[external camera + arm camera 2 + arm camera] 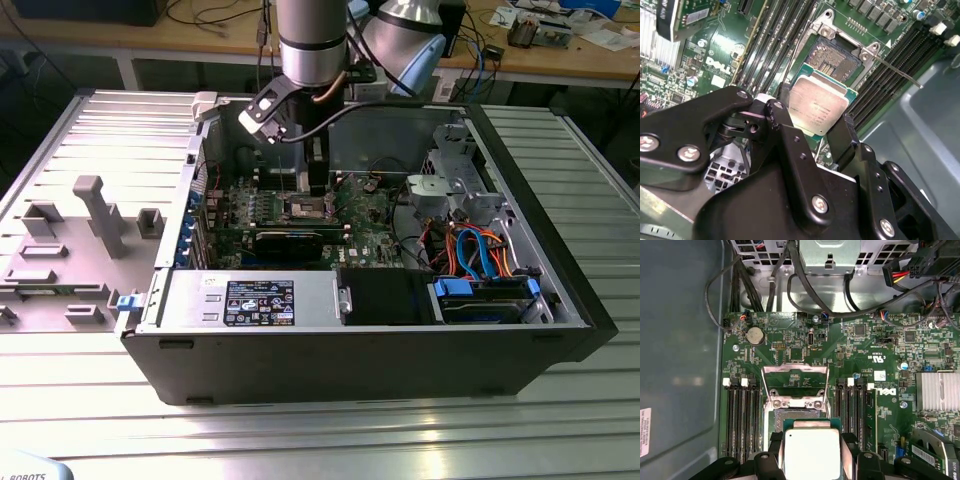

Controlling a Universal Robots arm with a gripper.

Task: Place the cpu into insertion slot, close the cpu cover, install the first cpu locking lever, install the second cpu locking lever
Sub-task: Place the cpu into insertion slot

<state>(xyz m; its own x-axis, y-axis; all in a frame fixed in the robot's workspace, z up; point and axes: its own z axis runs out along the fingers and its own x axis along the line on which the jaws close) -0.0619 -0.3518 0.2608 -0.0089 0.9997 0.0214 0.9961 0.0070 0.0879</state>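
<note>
A: Log entry. Where is the cpu (817, 107) at this moment?

B: In the gripper (812, 125), down inside the open computer case (400, 350). The gripper is closed to the chip's width, with its black fingers (844, 134) on two opposite edges. The silvery lid faces up toward the wrist.

A: Seated?

B: I judge not. In both wrist views it hangs partly over the insertion slot (832, 55), and the slot's contact field lies bare beyond it. In the exterior view the arm stands straight down over the green motherboard (790, 340).

A: The cover and levers?

B: The cpu cover (796, 369) stands swung up off the slot, and the board is visible through its window. One thin locking lever (900, 73) juts out free across the memory slots (890, 52). Nothing looks latched.

A: Handling notes?

B: My estimate is a light, stiff, flat plate that will not flex. The lid is smooth and the edges are thin, so the pads have little to bite on, and an uneven squeeze could skew it. The underside and the slot's contacts are likely the fragile parts. The edges are the right place to hold it, never the faces. It would tolerate little tilt or force against the slot.
</note>
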